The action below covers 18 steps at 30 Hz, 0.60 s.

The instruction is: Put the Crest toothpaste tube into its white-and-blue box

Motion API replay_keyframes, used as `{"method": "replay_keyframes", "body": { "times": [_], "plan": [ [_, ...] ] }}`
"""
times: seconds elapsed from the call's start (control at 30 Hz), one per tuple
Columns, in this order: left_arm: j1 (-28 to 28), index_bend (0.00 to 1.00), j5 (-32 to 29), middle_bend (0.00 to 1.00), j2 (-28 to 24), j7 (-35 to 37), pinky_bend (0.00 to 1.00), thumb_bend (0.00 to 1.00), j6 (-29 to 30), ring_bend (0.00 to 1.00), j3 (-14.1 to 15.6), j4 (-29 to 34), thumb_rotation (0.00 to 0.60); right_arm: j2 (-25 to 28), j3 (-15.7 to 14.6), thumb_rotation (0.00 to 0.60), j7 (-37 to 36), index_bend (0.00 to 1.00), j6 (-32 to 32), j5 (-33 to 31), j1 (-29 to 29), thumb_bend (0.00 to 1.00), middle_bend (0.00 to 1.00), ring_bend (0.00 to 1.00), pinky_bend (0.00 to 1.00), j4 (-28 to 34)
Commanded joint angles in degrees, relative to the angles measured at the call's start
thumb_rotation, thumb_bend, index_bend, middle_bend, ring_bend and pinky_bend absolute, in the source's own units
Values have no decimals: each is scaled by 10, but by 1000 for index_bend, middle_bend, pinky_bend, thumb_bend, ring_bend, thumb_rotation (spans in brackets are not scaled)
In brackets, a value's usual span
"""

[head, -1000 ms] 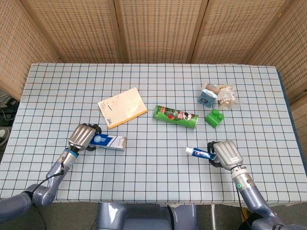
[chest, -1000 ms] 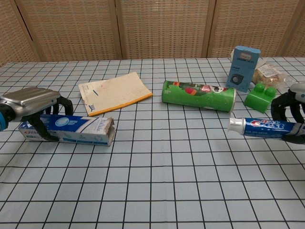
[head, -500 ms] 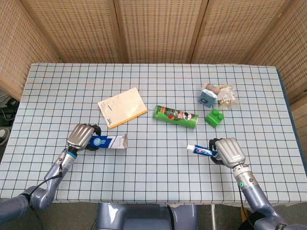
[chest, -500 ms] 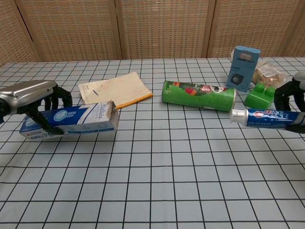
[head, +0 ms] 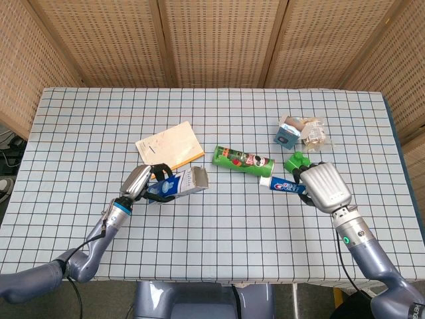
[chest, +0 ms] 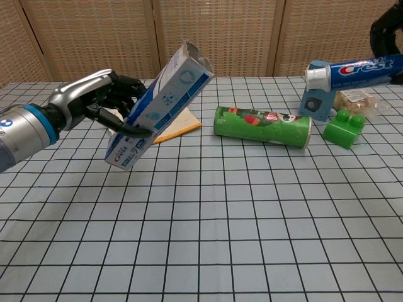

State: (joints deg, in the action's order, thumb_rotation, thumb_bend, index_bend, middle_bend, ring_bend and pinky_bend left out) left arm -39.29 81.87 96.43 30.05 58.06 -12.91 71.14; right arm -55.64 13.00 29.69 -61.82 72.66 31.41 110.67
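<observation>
My left hand [head: 145, 183] [chest: 101, 100] grips the white-and-blue Crest box [head: 179, 183] [chest: 157, 104] and holds it in the air, tilted with its open flap end up and to the right. The Crest toothpaste tube [head: 282, 185] [chest: 356, 67] is held by my right hand [head: 324, 186] [chest: 387, 28], raised off the table with its white cap pointing left toward the box. Tube and box are apart, with the green can below the gap between them. In the chest view only a dark part of the right hand shows at the top right corner.
A green Pringles-style can [head: 243, 163] [chest: 262, 126] lies on the checked table [head: 219, 226]. A yellow-edged notebook [head: 169, 148] lies behind the box. At the back right stand a small blue carton [chest: 322, 82], a snack bag [head: 314, 133] and a green toy brick [chest: 344, 128].
Both hands have risen off the table and the left has moved inward. The box has tilted up with its open end raised, and the tube has lifted high with its cap toward the box.
</observation>
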Motion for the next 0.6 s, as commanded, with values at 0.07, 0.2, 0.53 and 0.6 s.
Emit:
{"method": "replay_keyframes", "body": {
  "times": [0.07, 0.2, 0.53, 0.6],
  "plan": [
    [-20, 572, -17, 488, 29, -3, 506, 37, -12, 535, -14, -16, 600, 27, 24, 600, 39, 678, -11, -13, 20, 643, 646, 666, 683, 24],
    [-34, 574, -25, 488, 48, -10, 506, 34, -21, 535, -18, -27, 600, 49, 37, 600, 63, 678, -4, -30, 38, 645, 646, 666, 683, 44],
    [-48, 580, -35, 488, 61, -10, 506, 28, -31, 535, -19, -41, 600, 79, 47, 600, 146, 686, 31, -63, 95, 664, 651, 670, 683, 102],
    [-50, 580, -33, 488, 62, -10, 506, 28, -28, 535, -19, -40, 600, 77, 46, 600, 159, 686, 32, -71, 106, 664, 651, 670, 683, 111]
  ]
}}
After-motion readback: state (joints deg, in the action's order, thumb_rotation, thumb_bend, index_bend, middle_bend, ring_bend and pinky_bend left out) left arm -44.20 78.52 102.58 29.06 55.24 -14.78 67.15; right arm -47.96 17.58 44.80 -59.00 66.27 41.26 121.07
